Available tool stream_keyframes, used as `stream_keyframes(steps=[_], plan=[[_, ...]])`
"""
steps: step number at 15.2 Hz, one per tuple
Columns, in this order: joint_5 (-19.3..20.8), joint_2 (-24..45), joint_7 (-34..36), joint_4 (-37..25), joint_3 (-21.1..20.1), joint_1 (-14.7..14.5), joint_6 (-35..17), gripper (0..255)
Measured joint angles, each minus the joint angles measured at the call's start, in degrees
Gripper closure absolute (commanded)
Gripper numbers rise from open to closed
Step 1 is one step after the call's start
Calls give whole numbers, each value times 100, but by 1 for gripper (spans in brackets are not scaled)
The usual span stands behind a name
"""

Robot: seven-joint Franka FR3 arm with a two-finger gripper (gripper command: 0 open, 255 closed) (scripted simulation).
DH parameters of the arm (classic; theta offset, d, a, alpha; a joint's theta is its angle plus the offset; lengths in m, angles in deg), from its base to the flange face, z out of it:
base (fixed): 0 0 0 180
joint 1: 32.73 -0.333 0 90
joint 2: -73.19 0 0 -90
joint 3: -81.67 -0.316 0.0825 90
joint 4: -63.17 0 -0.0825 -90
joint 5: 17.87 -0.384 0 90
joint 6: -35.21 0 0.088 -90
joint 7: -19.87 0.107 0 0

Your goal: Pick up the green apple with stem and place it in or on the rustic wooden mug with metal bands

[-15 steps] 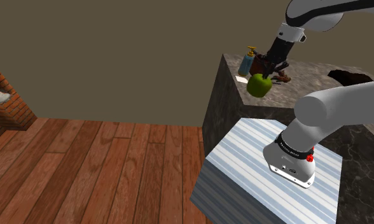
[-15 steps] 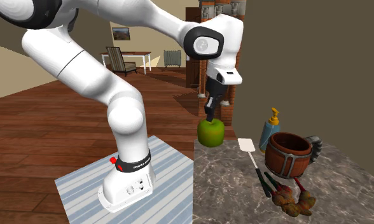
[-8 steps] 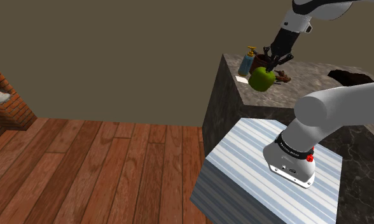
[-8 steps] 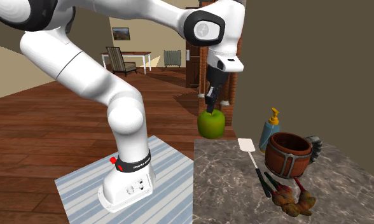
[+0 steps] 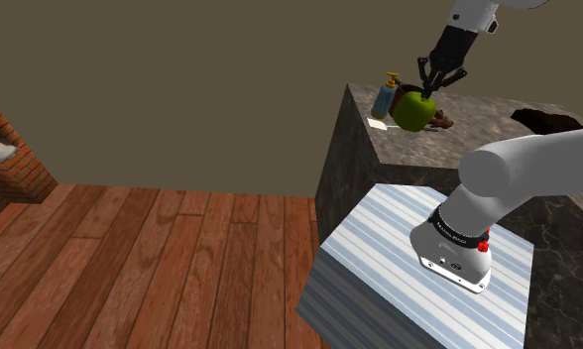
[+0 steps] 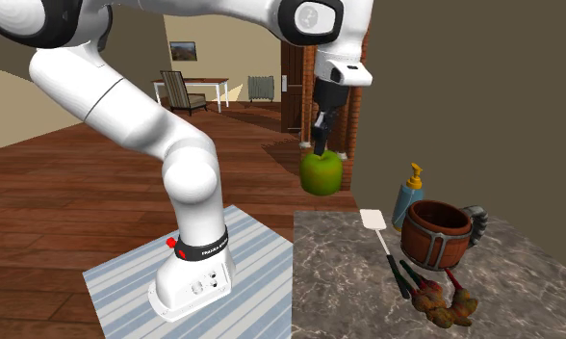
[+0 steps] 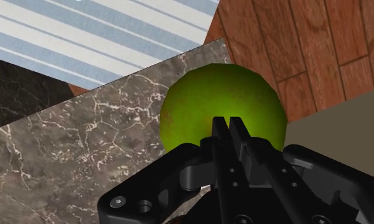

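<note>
Jaws narrow, clamping green apple (image 6: 321, 175) top; apple aloft over marble counter (image 6: 344, 284), wooden mug (image 6: 435, 236) apart.

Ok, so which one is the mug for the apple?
Find the dark marble counter. By the blue pump bottle stands the mug: a brown wooden barrel with dark bands, the only cup there.

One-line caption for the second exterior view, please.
Black gripper holds the green apple aloft near the edge of the marbled counter, short of the banded wooden mug.
</note>
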State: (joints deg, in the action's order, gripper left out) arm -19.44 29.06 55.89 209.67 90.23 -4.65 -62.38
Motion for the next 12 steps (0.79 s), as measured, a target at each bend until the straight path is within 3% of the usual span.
stream_keyframes(steps=[12], plan=[[-39, 68, 80, -963, -41, -35, 891, 255]])
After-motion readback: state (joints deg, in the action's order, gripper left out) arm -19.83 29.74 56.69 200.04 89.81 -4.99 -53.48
